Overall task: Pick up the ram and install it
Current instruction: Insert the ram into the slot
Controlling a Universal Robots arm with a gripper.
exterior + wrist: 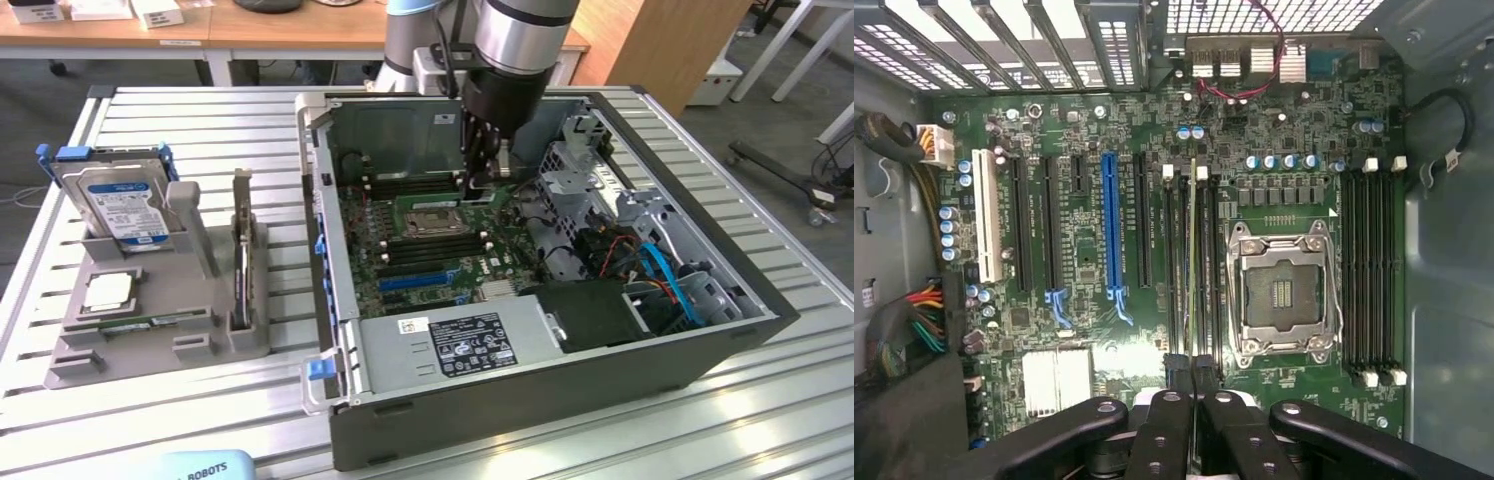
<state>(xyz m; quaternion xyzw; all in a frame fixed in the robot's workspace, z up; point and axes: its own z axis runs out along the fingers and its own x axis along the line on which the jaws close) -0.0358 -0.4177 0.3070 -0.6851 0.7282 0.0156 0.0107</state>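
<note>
My gripper (478,183) reaches down into the open computer case (534,400), just behind the empty processor socket (434,222). Its fingers are shut on the ram (1194,250), which the wrist view shows edge-on as a thin pale strip. The strip runs along the black memory slots (1176,260) beside the socket (1284,290). In the exterior view the ram (490,193) shows as a long green strip reaching out to both sides of the fingertips, close to the motherboard (400,255). Whether the ram is seated in a slot or just above it, I cannot tell.
On the exterior view's left a grey holder (80,365) carries a hard drive (123,205), a square silver chip (107,290), an upright dark card (240,270) and a thin green board (134,323). Drive cages, cables and a power supply (467,345) crowd the case.
</note>
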